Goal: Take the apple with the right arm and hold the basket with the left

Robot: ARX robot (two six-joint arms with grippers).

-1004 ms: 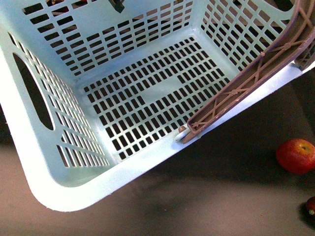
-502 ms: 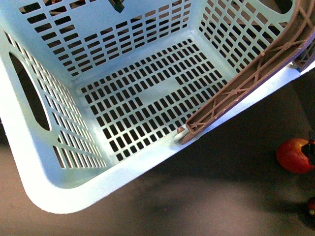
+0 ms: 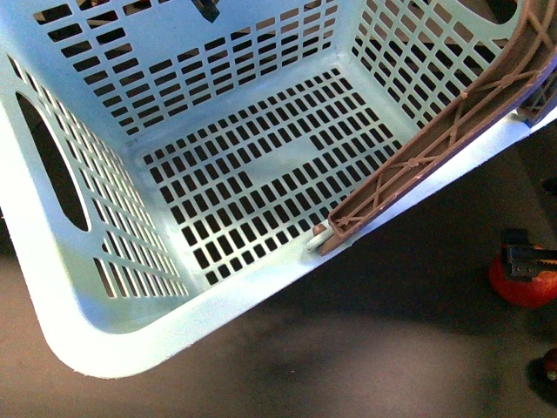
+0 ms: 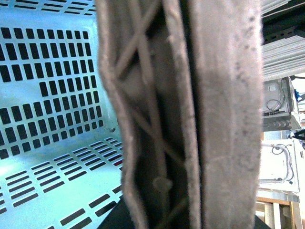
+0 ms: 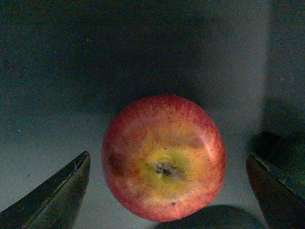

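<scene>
Front view: right end effector (image 3: 527, 259) has dropped over the round, bright red apple (image 3: 520, 292), fingers spread either side; closing comes next.

Dark table (image 3: 365, 348); apple (image 3: 520, 293) on it

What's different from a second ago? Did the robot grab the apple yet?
The right gripper has come in from the right and now hangs over the apple, fingers open on either side, not touching it. Nothing grabbed yet. The basket shifted only slightly; the small dark fruit stayed put.
</scene>
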